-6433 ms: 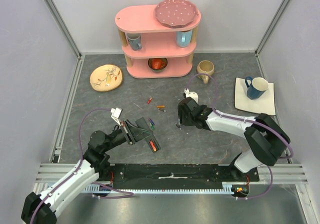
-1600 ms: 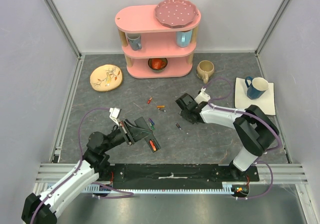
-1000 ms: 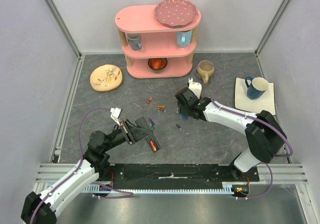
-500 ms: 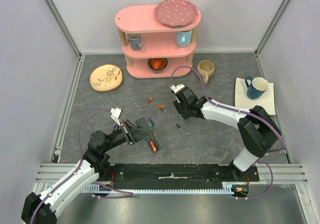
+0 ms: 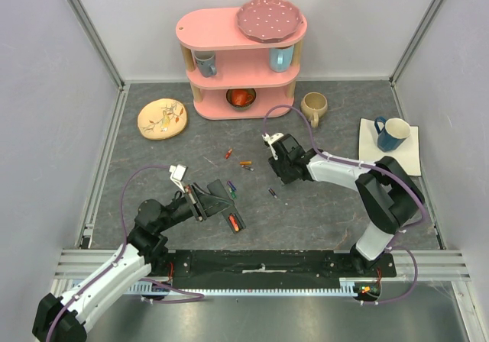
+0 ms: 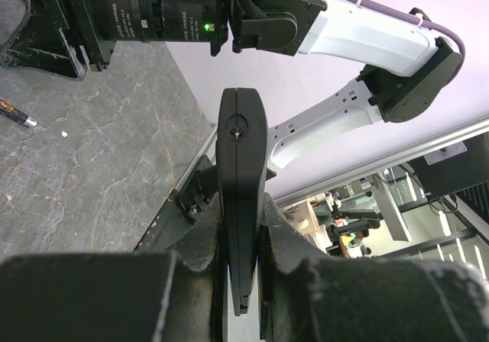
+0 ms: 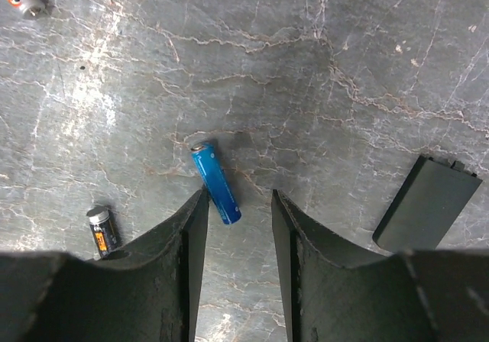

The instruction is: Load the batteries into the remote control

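Turned at the wrist since 1 second earlier, right gripper (image 7: 238, 198) had jaws apart astride the blue battery (image 7: 215, 182), a glossy cylinder lying flat on the grey marbled table (image 7: 306, 67), long axis 11 to 5 o'clock. Left gripper (image 6: 242, 221) stayed clamped on the smooth black remote control (image 6: 242, 151), edge-on, pointing 12 o'clock.

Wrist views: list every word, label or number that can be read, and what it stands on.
White print on the black arm housing: too blurred to read.
Orange marking on the black battery: too small to read.
Blue battery: no print shows.
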